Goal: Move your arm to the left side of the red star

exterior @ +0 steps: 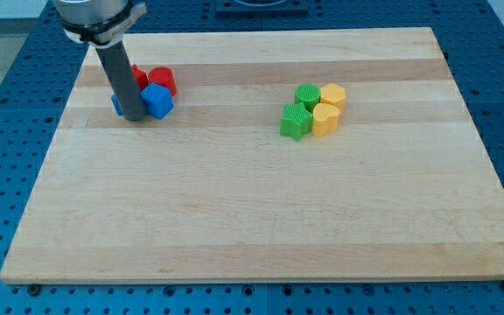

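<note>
My tip rests on the wooden board at the upper left, inside a tight cluster of red and blue blocks. A red block lies just right of the rod, and another red piece peeks out behind the rod; I cannot tell which is the star. A blue block touches the rod's right side. A second blue block shows as a sliver on the rod's left. The rod hides much of the cluster.
A second cluster sits right of the board's middle: a green cylinder-like block, a green star, a yellow hexagonal block and a yellow block. Blue perforated table surrounds the board.
</note>
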Action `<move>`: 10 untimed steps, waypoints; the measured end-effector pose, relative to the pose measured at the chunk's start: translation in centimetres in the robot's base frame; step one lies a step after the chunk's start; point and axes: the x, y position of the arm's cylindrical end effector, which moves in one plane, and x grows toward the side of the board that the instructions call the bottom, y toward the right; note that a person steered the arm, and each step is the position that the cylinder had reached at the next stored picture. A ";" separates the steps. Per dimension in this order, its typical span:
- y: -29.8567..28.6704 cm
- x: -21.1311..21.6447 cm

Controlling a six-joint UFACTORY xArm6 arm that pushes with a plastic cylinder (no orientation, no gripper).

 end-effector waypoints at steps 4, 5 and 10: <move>1.2 4.1; 5.4 2.3; -5.6 3.3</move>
